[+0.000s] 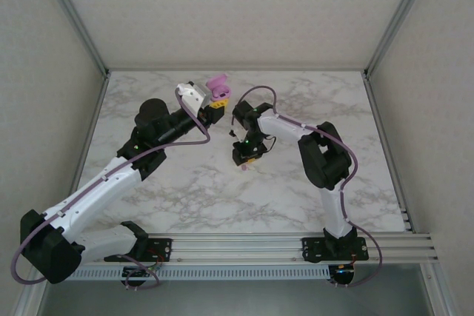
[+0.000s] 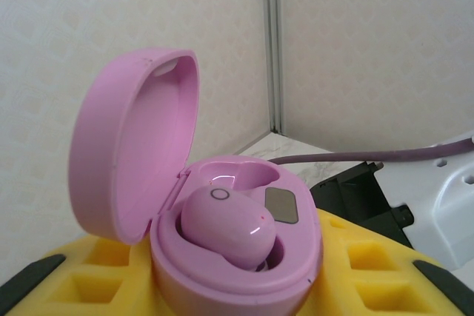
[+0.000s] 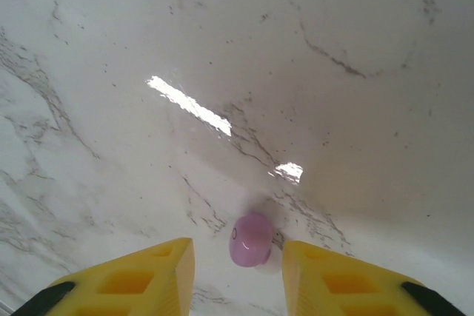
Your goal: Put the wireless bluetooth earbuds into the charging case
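You are holding the pink charging case (image 2: 237,275) clamped in your left gripper (image 1: 215,104), raised above the marble table (image 1: 355,146) with its lid (image 2: 133,146) hinged open. The first earbud (image 2: 226,227) is sitting in its well, so about half the job is looking done, and the well behind it is showing empty. The second earbud (image 3: 250,240) is lying on the table. Your right gripper (image 1: 246,158) is hovering over it, jaws narrowly apart on either side, not touching. Grasping and seating it is remaining.
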Motion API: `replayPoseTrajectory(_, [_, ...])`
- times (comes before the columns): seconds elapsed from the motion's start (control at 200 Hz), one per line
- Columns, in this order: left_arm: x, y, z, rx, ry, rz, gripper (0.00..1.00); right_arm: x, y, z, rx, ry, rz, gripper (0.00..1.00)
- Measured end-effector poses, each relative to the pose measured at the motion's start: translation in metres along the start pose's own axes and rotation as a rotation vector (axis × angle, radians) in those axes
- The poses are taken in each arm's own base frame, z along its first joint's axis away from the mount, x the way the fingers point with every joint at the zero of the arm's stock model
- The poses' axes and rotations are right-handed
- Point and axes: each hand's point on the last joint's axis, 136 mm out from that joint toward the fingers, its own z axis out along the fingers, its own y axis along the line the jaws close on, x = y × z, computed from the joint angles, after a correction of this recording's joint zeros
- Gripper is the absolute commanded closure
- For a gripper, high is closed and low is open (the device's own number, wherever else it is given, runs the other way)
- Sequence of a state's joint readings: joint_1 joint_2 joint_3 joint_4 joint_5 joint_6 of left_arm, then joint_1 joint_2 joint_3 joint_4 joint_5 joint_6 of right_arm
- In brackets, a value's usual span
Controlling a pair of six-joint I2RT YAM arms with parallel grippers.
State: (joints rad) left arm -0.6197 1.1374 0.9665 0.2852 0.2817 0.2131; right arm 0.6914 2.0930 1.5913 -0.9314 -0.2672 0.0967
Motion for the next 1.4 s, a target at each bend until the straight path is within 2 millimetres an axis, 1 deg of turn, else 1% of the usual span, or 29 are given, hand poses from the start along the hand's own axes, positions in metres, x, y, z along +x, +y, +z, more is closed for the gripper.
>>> replayPoseTrajectory(0.205, [0.000, 0.000, 0.000, 0.000, 0.000, 0.000, 0.78, 0.002, -0.003, 0.009, 0.046, 0.026, -0.008, 0.65])
replayPoseTrajectory(0.325, [0.000, 0.000, 0.000, 0.000, 0.000, 0.000, 0.78, 0.004, -0.005, 0.011, 0.062, 0.040, -0.009, 0.69])
replayPoseTrajectory(0.505, [0.000, 0.000, 0.000, 0.000, 0.000, 0.000, 0.78, -0.001, -0.002, 0.015, 0.071, 0.045, -0.019, 0.70])
replayPoseTrajectory(0.65, [0.000, 0.000, 0.000, 0.000, 0.000, 0.000, 0.78, 0.002, -0.003, 0.021, 0.082, 0.065, -0.020, 0.72])
replayPoseTrajectory(0.725, [0.000, 0.000, 0.000, 0.000, 0.000, 0.000, 0.78, 0.002, -0.003, 0.020, 0.090, 0.065, -0.018, 0.74])
replayPoseTrajectory(0.985, [0.000, 0.000, 0.000, 0.000, 0.000, 0.000, 0.79, 0.003, -0.005, 0.021, 0.102, 0.070, 0.005, 0.75])
replayPoseTrajectory(1.125, [0.000, 0.000, 0.000, 0.000, 0.000, 0.000, 0.79, 0.003, -0.006, 0.020, 0.106, 0.069, 0.015, 0.81])
replayPoseTrajectory(1.27, [0.000, 0.000, 0.000, 0.000, 0.000, 0.000, 0.79, 0.003, -0.006, 0.019, 0.109, 0.065, 0.027, 0.83])
replayPoseTrajectory(1.33, [0.000, 0.000, 0.000, 0.000, 0.000, 0.000, 0.79, 0.004, -0.004, 0.017, 0.093, 0.067, 0.031, 0.83])
replayPoseTrajectory(1.4, [0.000, 0.000, 0.000, -0.001, 0.002, 0.000, 0.79, 0.006, 0.002, 0.011, 0.033, 0.057, 0.048, 0.83])
